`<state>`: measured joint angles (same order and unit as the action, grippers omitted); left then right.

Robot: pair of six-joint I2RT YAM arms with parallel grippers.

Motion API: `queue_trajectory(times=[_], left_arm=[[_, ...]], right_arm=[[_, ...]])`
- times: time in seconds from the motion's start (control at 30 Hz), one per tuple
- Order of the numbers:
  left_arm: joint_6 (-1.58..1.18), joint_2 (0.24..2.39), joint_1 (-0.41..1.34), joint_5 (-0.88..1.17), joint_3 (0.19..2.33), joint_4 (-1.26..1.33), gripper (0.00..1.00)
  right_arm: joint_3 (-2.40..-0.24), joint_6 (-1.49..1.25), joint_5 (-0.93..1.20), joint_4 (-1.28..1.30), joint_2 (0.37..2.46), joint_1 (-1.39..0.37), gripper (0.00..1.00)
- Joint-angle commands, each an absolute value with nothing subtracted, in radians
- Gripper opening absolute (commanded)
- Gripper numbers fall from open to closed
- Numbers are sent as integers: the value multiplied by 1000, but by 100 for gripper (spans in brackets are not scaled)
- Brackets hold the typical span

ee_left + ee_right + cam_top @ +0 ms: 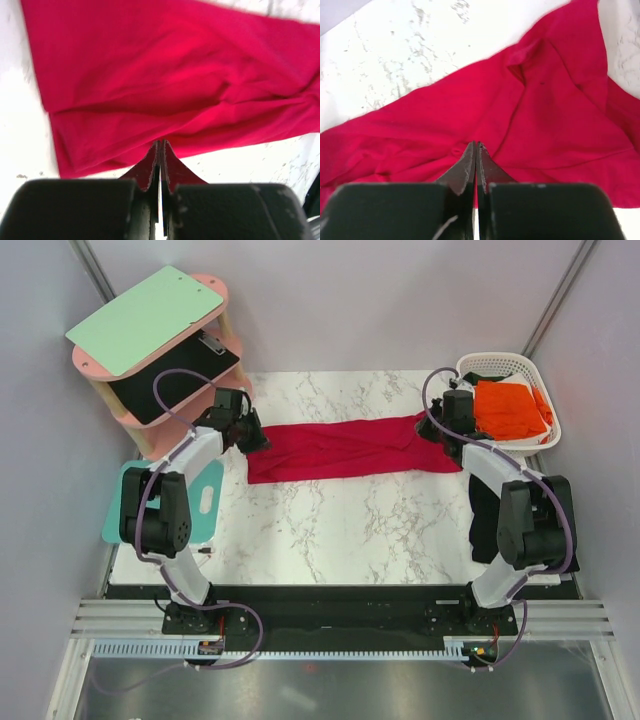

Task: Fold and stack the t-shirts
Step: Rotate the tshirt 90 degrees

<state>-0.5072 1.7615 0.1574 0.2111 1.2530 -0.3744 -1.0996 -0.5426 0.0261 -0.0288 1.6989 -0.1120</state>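
The crimson red t-shirt (340, 450) lies stretched in a long, narrow band across the far half of the marble table (340, 530), its near edge running roughly straight from side to side and its far edge rumpled toward the right. The left gripper (247, 436) sits at the band's left end. In its wrist view, the left gripper (160, 145) has its fingers pressed together, empty, in the air above the shirt (165, 75). The right gripper (441, 430) sits at the right end. Seen from its wrist, the right gripper (476, 146) likewise has both fingers squeezed together, holding nothing above the red cloth (550, 115). The orange t-shirt (510, 408) is heaped in the white basket (500, 362) at the far right corner, just beside the right gripper. The black t-shirt (480, 530) hangs at the table's right edge, near the right arm. Bare marble spreads between the red band and the near edge. A teal mat (208, 478) overhangs the left edge, and a mint-green board (145, 318) tops the pink shelf (210, 282) at the far left.
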Motion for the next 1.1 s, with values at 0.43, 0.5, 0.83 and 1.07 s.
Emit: queue_trajectory(times=[0.43,0.5,0.83,1.07], left_arm=[[-293,2173,216,-104,1819,-612,2],[-281,2198,215,-107,1856,-620,2],[-304,2352,216,-136,1979,-755,2],[-364,2330,221,-186,1878,-807,2]], right_arm=[[-1161,-460,-215,146,1767,-149,0],[-1181,-460,-224,149,1802,-149,0],[-1279,-445,-230,158,1959,-150,0],[-1370,-414,-245,167,2058,-150,0]])
